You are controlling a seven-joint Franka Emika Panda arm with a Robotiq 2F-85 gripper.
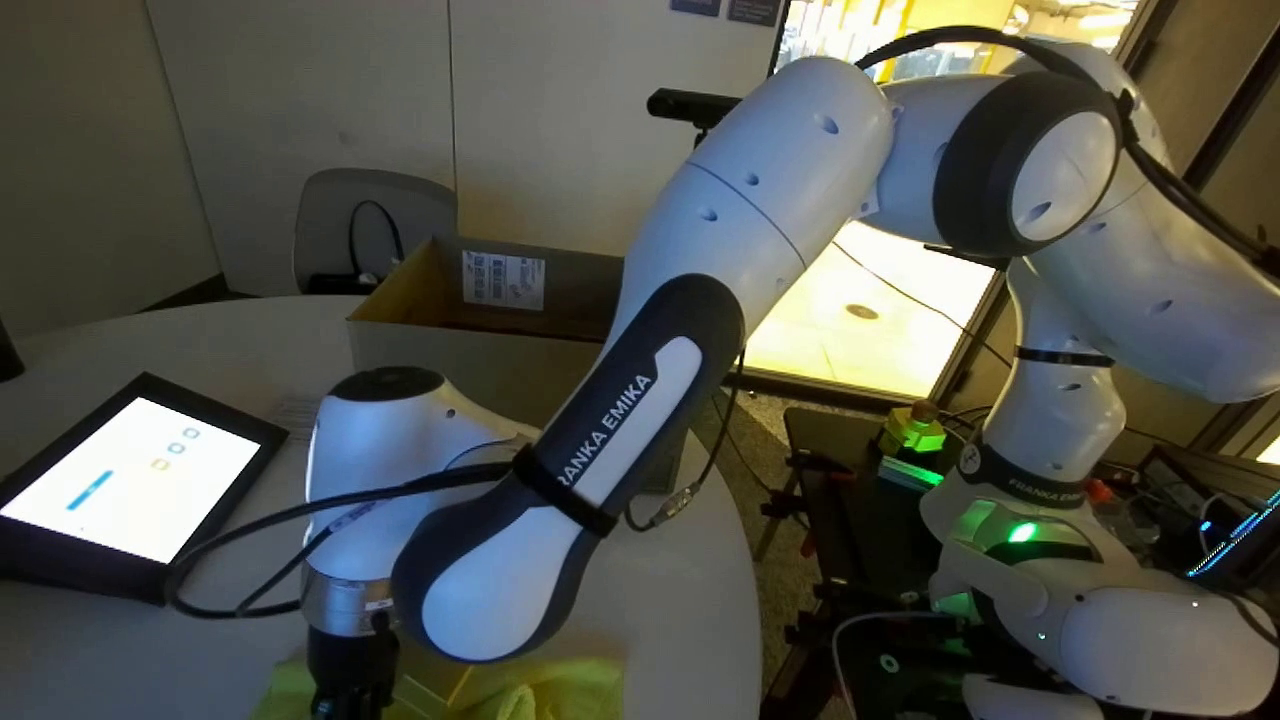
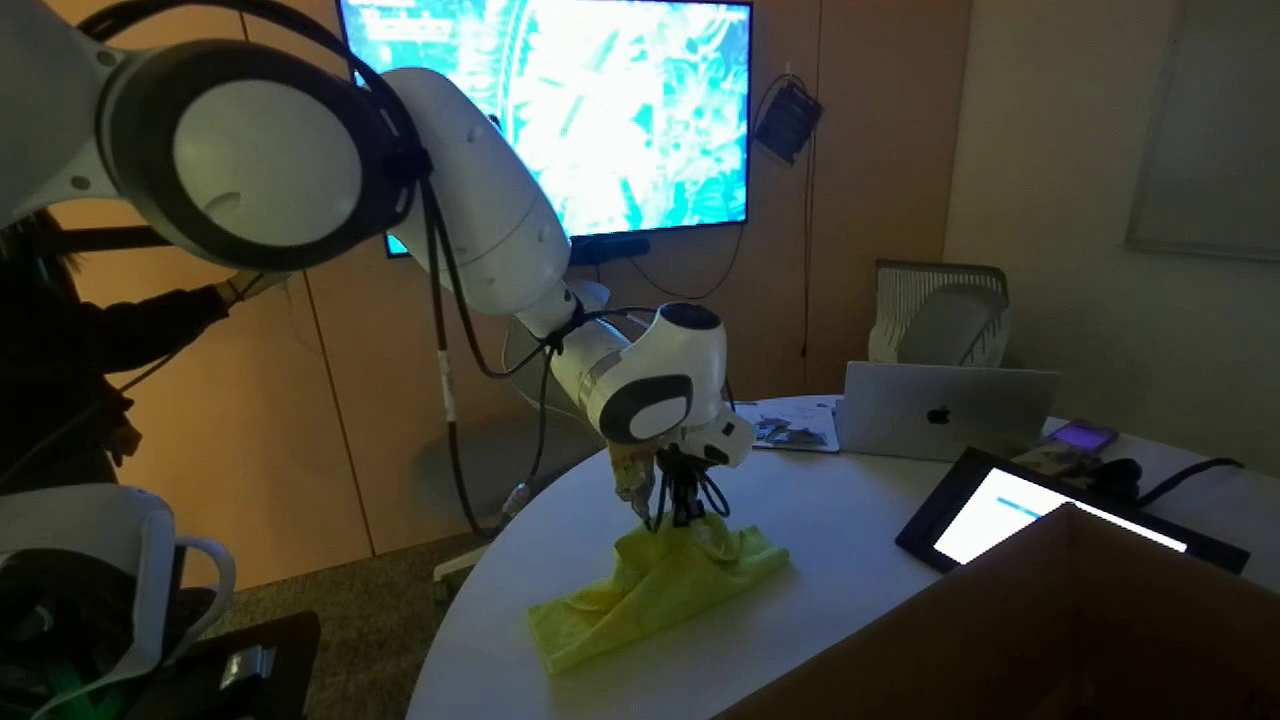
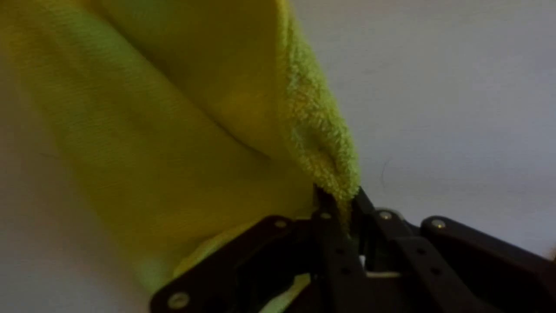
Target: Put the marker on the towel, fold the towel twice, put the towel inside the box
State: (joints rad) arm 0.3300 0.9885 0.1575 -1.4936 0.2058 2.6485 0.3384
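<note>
The yellow-green towel [image 2: 640, 610] lies bunched and partly folded on the white round table [image 2: 840, 540]. It also shows at the bottom of an exterior view [image 1: 570, 690] and fills the left of the wrist view [image 3: 165, 165]. My gripper [image 3: 341, 202] is shut on a thick edge of the towel, with the cloth pinched between the fingertips. In an exterior view the gripper [image 2: 690, 515] points down at the towel's far side, pulling up a peak of cloth. The brown cardboard box [image 1: 450, 345] stands open on the table, also at lower right [image 2: 1000, 640]. The marker is not in view.
A black-framed tablet [image 1: 130, 480] with a bright screen lies on the table near the box. A silver laptop [image 2: 945, 410], a phone [image 2: 1083, 435] and papers [image 2: 790, 427] are at the table's far side. A person [image 2: 60, 350] stands at the left in an exterior view.
</note>
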